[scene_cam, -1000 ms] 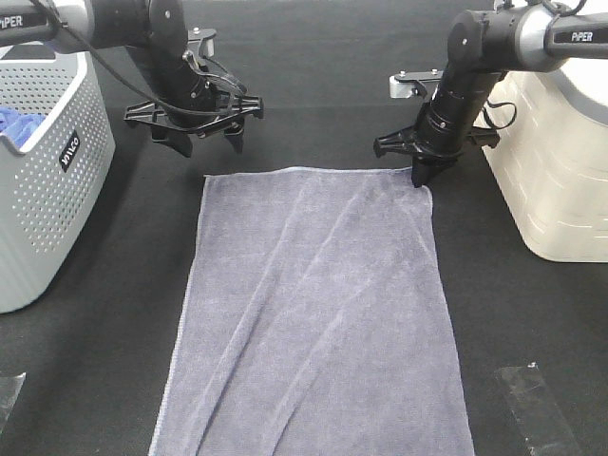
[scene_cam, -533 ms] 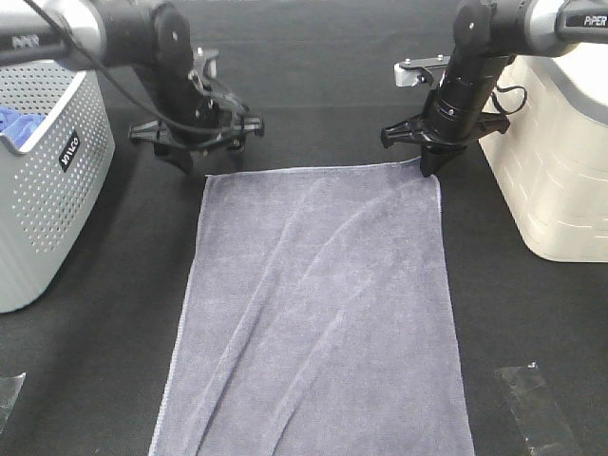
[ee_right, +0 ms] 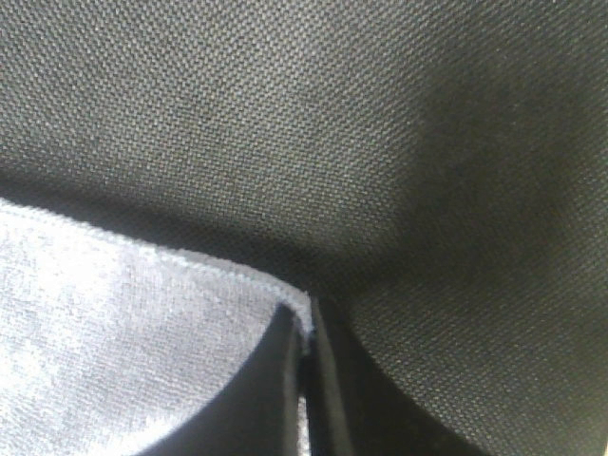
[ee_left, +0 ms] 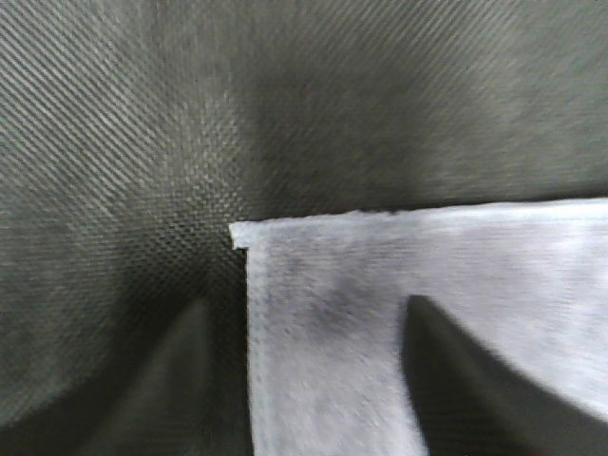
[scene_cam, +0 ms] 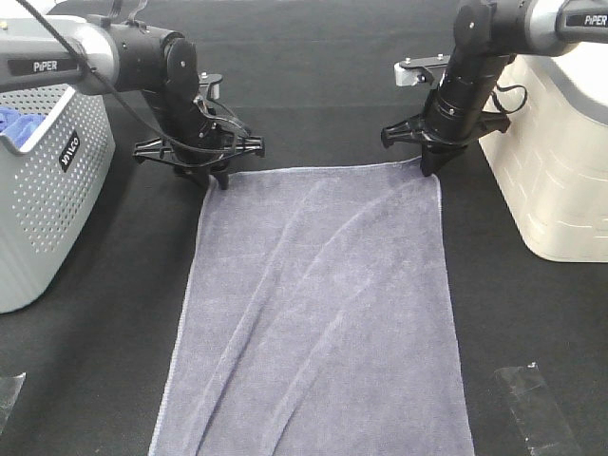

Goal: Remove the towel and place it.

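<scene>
Exterior high view: the towel (scene_cam: pixel 318 304) lies spread flat and lengthwise down the dark worktop (scene_cam: pixel 532 313). Its far hem runs between the two arms and its near end goes out of the picture. Long, shallow creases run diagonally across it. It looks like a soft, limp terry cloth, light enough for one arm but far too floppy to keep any shape. Lifted by one corner, it would probably sag and drag, so the two far corners are the sensible places to grip.

The right claw (scene_cam: pixel 429 171) is clenched on the far right corner, and its wrist view shows the stitched hem pinched between the closed fingers. The left claw (scene_cam: pixel 220 180) is down at the far left corner. In its wrist view the jaws stand apart, one finger on the bare worktop and the other over the cloth. The side hem lies flat between them and nothing is gripped. The pile should give decent friction, though a shallow bite on the hem alone could slip. A grey perforated basket (scene_cam: pixel 38 209) stands on the left.
</scene>
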